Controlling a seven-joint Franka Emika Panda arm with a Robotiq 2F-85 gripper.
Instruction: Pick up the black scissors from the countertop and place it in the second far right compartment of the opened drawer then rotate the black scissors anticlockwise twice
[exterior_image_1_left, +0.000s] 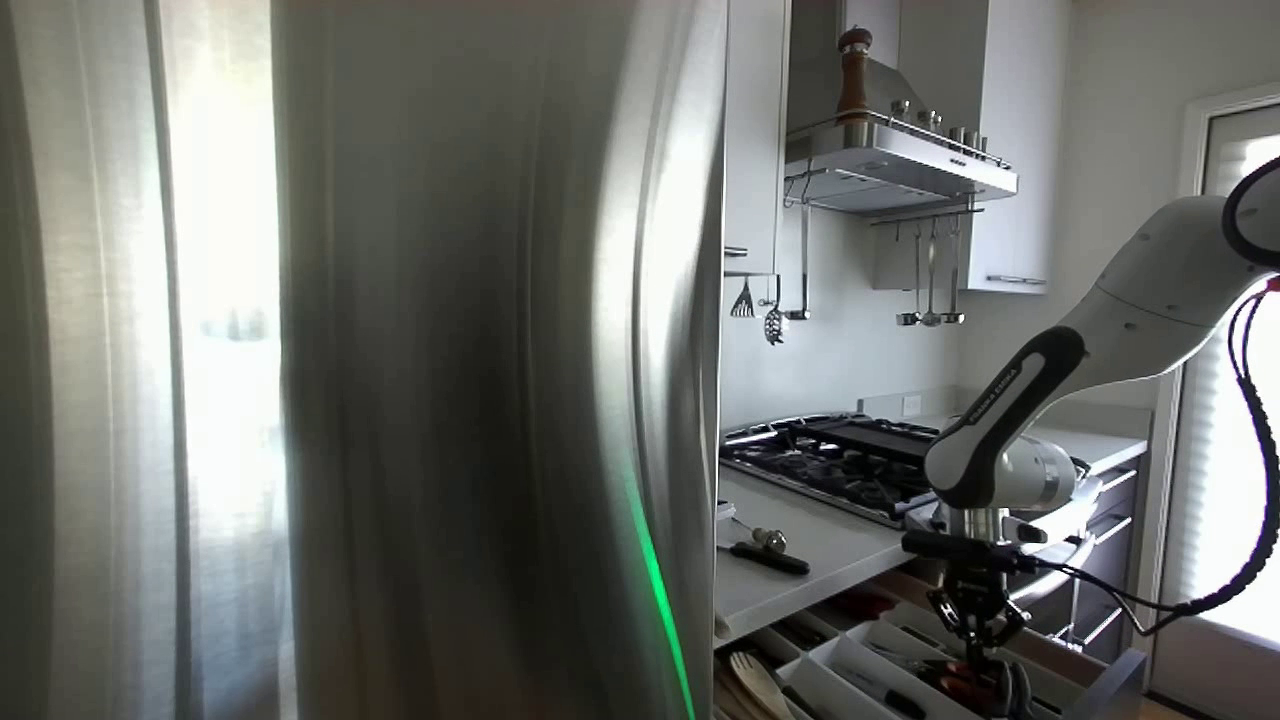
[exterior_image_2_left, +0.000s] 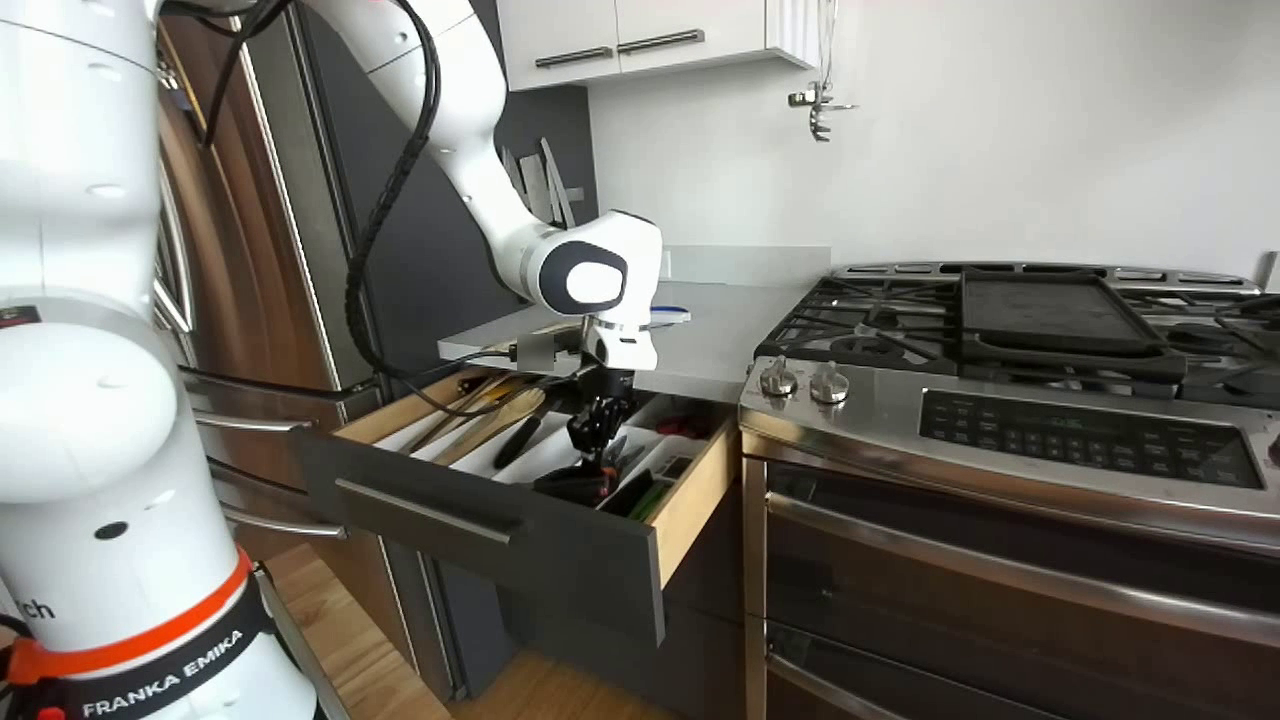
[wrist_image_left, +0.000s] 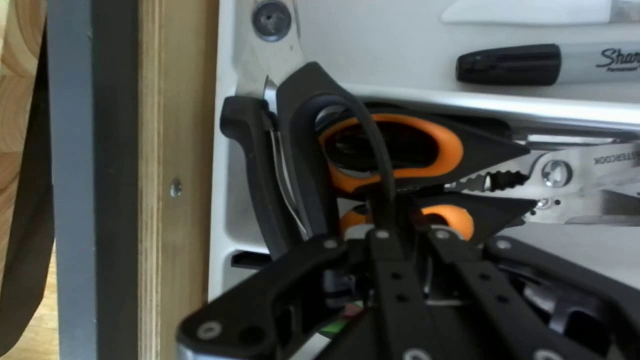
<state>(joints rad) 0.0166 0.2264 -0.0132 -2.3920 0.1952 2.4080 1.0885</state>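
Observation:
The black scissors lie at the front end of the opened drawer, crosswise over a tray divider. Their handles are toward my gripper and their pivot points away, in the wrist view. My gripper is nearly closed, with the rim of one handle loop between its fingertips; the exact contact is dark. Orange-and-black scissors lie below, lengthwise in a compartment. In both exterior views my gripper points down into the drawer, near the black handles. The countertop is behind the drawer.
A marker lies in the neighbouring compartment. Wooden utensils fill compartments farther along. A black-handled tool lies on the countertop. The gas hob is beside the drawer. A steel surface blocks much of an exterior view.

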